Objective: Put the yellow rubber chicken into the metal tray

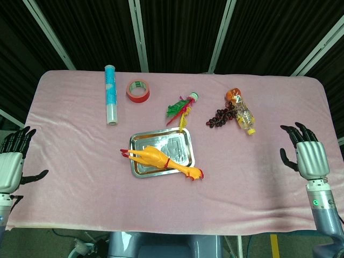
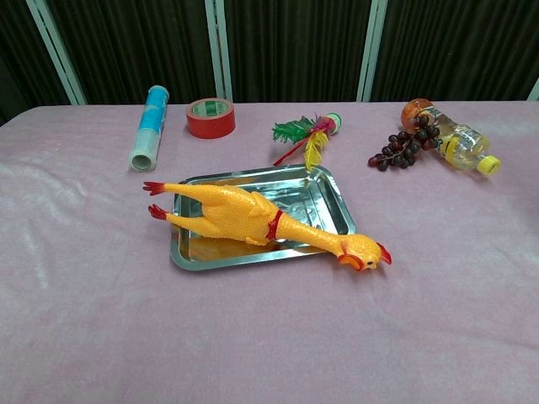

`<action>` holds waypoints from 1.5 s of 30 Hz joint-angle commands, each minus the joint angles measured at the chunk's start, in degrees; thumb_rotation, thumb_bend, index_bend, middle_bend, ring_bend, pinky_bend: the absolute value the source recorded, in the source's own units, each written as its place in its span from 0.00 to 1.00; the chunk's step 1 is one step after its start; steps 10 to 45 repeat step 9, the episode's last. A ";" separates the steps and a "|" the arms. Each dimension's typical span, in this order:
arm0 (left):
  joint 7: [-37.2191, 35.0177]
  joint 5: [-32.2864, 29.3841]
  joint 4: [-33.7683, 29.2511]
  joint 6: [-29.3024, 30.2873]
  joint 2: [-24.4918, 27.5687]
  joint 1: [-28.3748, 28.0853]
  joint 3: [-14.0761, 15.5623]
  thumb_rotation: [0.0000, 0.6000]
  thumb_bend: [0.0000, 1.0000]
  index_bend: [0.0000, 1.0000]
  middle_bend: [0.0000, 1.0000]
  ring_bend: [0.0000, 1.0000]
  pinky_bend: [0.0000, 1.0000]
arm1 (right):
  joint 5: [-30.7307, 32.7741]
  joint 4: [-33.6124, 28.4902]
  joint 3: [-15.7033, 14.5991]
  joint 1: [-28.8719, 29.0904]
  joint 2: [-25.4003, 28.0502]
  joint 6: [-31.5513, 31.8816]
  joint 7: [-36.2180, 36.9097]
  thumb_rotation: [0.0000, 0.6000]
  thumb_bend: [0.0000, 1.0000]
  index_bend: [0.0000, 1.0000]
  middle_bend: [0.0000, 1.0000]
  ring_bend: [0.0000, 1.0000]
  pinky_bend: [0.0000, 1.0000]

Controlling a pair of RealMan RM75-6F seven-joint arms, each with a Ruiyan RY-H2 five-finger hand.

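Yellow rubber chicken [image 2: 244, 217] across metal tray [image 2: 324, 195]

A lab test rig: pink-clothed table [image 1: 80, 177] before black curtains [image 1: 177, 32] on metal framing.

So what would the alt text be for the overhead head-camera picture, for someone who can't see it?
A yellow rubber chicken lies diagonally across a metal tray on a pink-covered table, its feet and head overhanging the rim. Both robot hands, the left hand and right hand, are open at the table's far edges, holding nothing.
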 commanded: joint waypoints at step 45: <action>-0.18 8.93 1.57 8.28 -3.62 7.37 4.27 1.00 0.00 0.03 0.00 0.00 0.02 | -4.69 -6.28 -6.12 -9.23 2.44 6.42 0.19 1.00 0.47 0.15 0.25 0.12 0.19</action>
